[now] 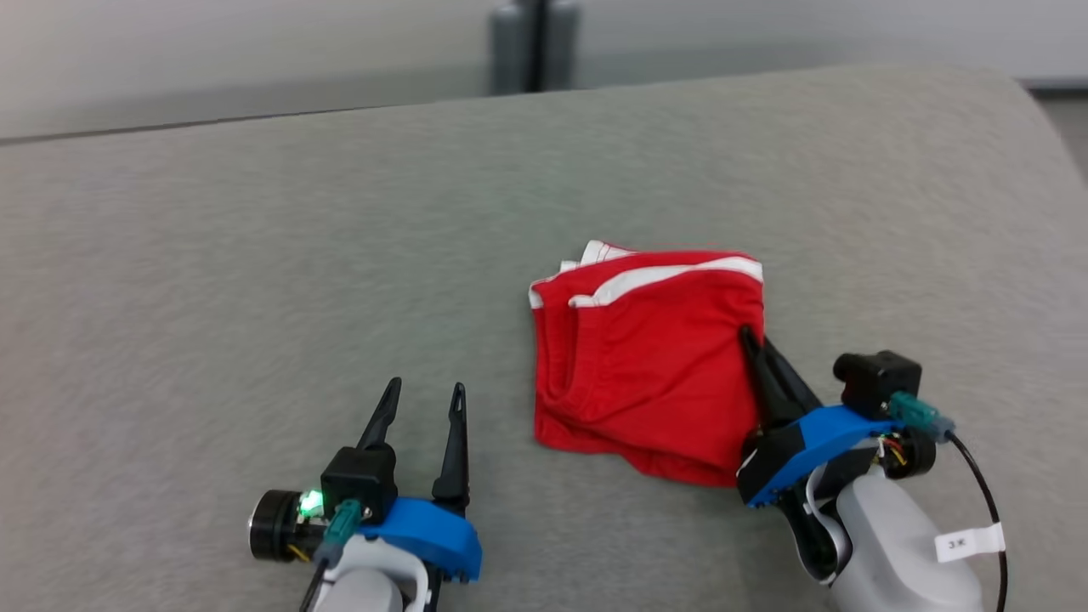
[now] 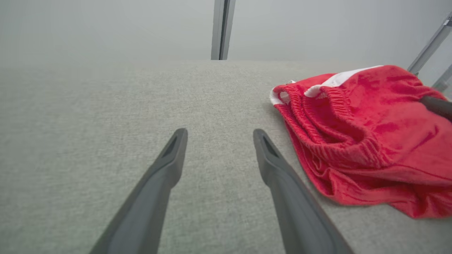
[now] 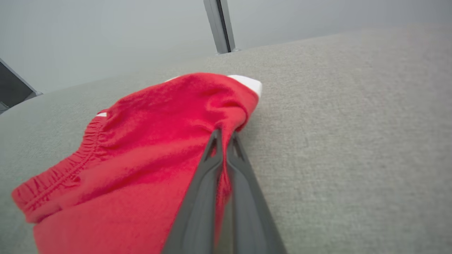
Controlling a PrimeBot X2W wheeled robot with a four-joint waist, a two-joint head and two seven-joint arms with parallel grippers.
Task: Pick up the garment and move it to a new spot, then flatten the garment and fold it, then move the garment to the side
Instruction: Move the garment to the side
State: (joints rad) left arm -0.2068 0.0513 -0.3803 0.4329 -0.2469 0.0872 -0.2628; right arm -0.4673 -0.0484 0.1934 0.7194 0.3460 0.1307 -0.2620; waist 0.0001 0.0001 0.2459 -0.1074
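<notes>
**Item: garment** (image 1: pixel 646 365). Red shorts with white trim, lying on the grey table (image 1: pixel 255 255) as a doubled, uneven bundle.

**Right gripper** (image 1: pixel 748 337). At the garment's right edge, jaws pinched together on a fold of the red cloth.

**Left gripper** (image 1: pixel 426 389). Well left of the garment and apart from it, jaws wide and holding nothing.

**Progress (judged).** A grip is in place, but the garment is not yet lifted. The layers are stacked but ragged, so I cannot tell whether this is the first pick-up or the last shift aside. At least one carry is left.

**Views.**
- The head view gives the garment's whole outline and both grippers.
- The left wrist view adds the ribbed waistband (image 2: pixel 339 116) and the loose layers on the garment's left side.
- The right wrist view shows the pinch itself, with cloth drawn up between the closed fingers (image 3: pixel 212 165).
</notes>
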